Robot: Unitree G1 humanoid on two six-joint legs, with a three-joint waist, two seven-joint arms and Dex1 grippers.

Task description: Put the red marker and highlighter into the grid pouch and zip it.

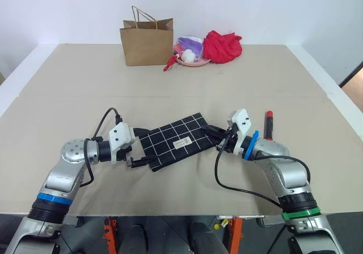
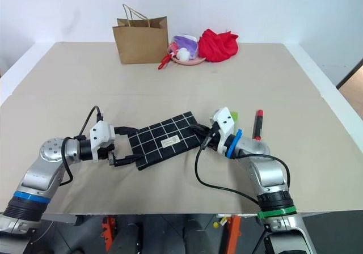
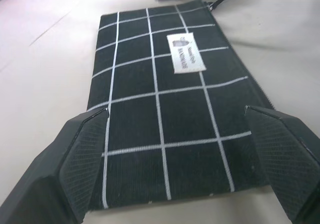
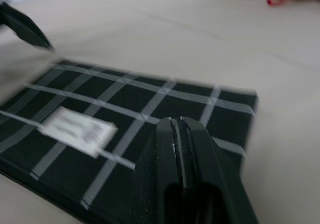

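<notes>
Black grid pouch [image 1: 177, 140] lies mid-frame, red marker [image 1: 269, 124] to its right. Our left gripper [image 3: 187, 159] is wide, right gripper [image 4: 181, 134] shut; tugging may drag the pouch away.

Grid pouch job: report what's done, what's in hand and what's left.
Done: nothing is packed yet. The red marker lies on the table beside the right arm, and a sliver of the green highlighter shows there too.
In hand: the open left gripper straddles one end of the grid pouch; the shut right gripper sits at the other.
Left: loading both, zipping.
</notes>
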